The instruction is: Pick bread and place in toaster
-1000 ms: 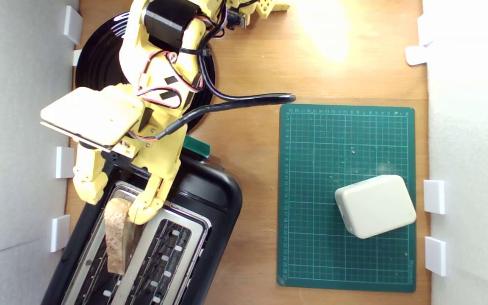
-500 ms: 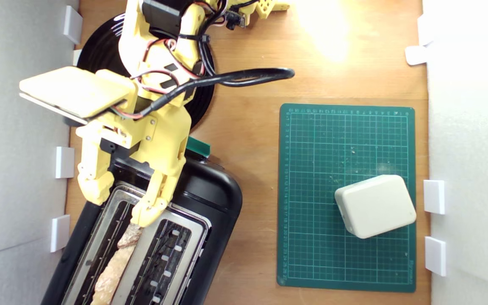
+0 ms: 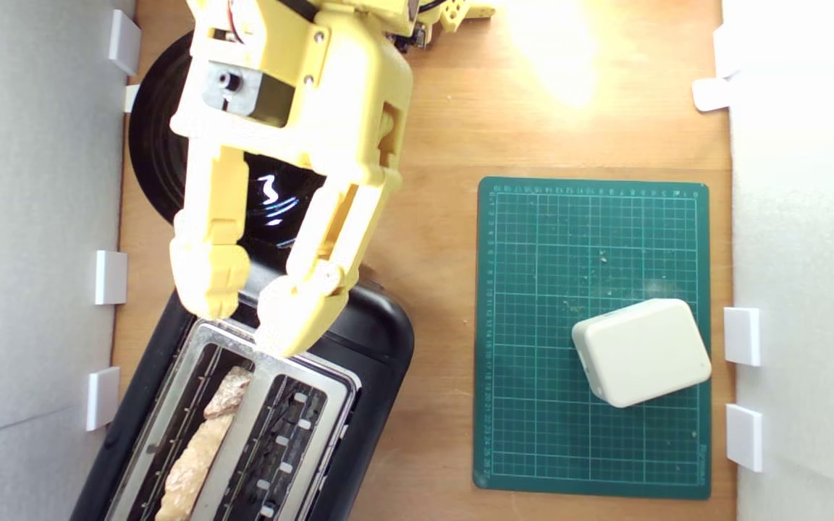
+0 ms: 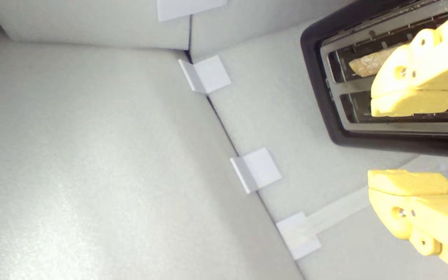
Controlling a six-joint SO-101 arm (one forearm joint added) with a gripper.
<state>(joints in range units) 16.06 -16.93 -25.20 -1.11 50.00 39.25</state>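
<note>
We see one bread slice standing on edge in the toaster slot nearer the exterior view's left; the second slot is bare. In the wrist view the same bread shows inside its slot in the toaster. One yellow gripper hangs above the toaster's near end, its two fingers a little apart and holding nothing, the bread well clear of them. The wrist view gives the gripper the same small gap.

We count one round black plate under the arm, one green mat toward the exterior view's right, and one white block lying on that mat. Along the wall at the exterior view's left we count four white clips, and three more along the right wall.
</note>
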